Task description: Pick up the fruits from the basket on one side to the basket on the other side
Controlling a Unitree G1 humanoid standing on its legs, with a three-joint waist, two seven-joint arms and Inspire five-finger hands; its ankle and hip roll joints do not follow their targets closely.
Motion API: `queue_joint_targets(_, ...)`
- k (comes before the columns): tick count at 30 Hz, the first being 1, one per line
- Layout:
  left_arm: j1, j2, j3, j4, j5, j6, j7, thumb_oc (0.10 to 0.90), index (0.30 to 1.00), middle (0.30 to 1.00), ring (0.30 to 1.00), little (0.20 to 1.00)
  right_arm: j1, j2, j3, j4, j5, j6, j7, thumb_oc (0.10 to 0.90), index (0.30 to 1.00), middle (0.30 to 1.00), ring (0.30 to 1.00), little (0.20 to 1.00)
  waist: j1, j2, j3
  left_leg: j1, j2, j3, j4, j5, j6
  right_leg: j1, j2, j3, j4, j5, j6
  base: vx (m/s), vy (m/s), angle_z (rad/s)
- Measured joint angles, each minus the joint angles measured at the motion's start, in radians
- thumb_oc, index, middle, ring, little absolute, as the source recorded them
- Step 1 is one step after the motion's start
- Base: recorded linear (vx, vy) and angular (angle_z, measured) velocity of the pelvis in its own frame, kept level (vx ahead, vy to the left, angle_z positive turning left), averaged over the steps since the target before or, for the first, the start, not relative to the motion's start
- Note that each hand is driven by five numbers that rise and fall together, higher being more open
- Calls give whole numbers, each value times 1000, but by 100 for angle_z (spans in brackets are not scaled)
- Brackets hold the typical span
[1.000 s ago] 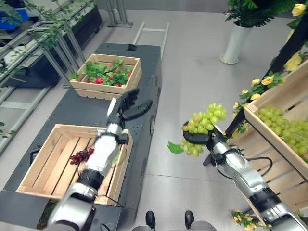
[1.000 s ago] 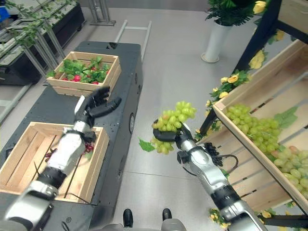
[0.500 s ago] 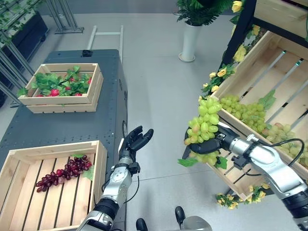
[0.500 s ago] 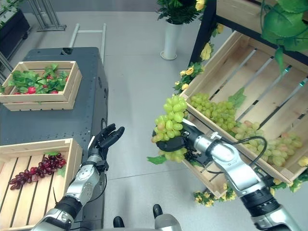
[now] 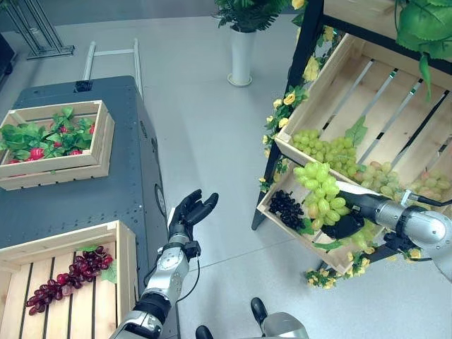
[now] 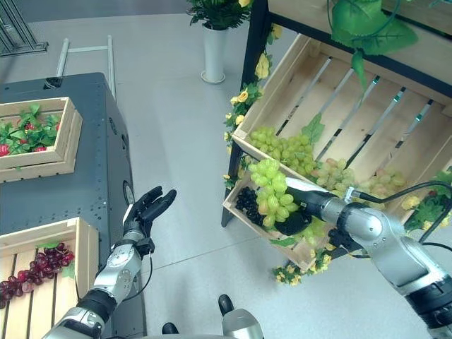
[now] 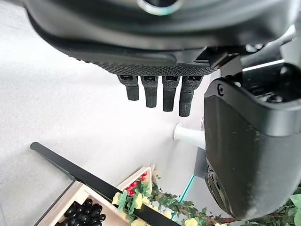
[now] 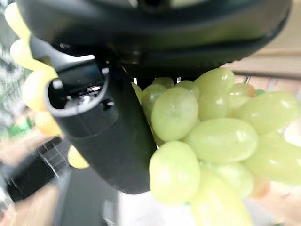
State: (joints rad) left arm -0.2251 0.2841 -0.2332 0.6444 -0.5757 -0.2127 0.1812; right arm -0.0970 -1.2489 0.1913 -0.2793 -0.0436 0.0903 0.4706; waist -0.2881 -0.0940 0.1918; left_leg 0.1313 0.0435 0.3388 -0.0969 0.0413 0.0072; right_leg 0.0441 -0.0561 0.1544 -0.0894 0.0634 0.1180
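My right hand (image 5: 345,226) is shut on a bunch of green grapes (image 5: 319,192) and holds it in front of the slanted shelf crates on the right. In the right wrist view the green grapes (image 8: 211,136) bulge past the thumb (image 8: 103,127). The upper shelf crate (image 5: 367,92) holds more green grapes (image 5: 326,147); the lower crate (image 5: 272,215) holds dark grapes (image 5: 285,207). A wooden crate (image 5: 126,247) on the dark cart at lower left contains red grapes (image 5: 67,279). My left hand (image 5: 189,212) is open and empty beside the cart, fingers (image 7: 160,92) straight.
A second crate (image 5: 99,152) with leaves and red fruits sits farther back on the dark cart (image 5: 78,205). A white vase with a plant (image 5: 241,53) stands on the grey floor behind. Yellow flowers (image 5: 282,113) trim the black shelf frame. Open floor lies between cart and shelf.
The whole picture has swung to the left, so the camera moved. My right hand has carried the green bunch up to the shelf crates. The left hand stays open beside the cart.
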Motion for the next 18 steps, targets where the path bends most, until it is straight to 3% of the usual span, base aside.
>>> queue_joint_targets(7,4,-2,5,4,0,0,-14,800,900,900,900,900,-14,-58,-65,0,25,-111,-121,400,300,300,300,300,-21,0,0,4,1,3,0,-1,0,0,2,5,0,0,0,2,8,-2)
queue_joint_targets(12,6,-4,5,11,0,0,-22,800,900,900,900,900,-66,-58,-153,31,30,-121,-262,400,300,300,300,300,-23,1,-2,7,1,4,0,-1,-1,3,3,5,0,1,-1,6,13,0)
queue_joint_targets(18,10,-4,3,39,37,1,-17,800,900,900,900,900,-167,-57,-184,83,153,-116,-319,400,300,300,300,300,-6,2,-3,9,2,-1,0,-1,-1,8,4,3,0,3,-4,-1,0,1)
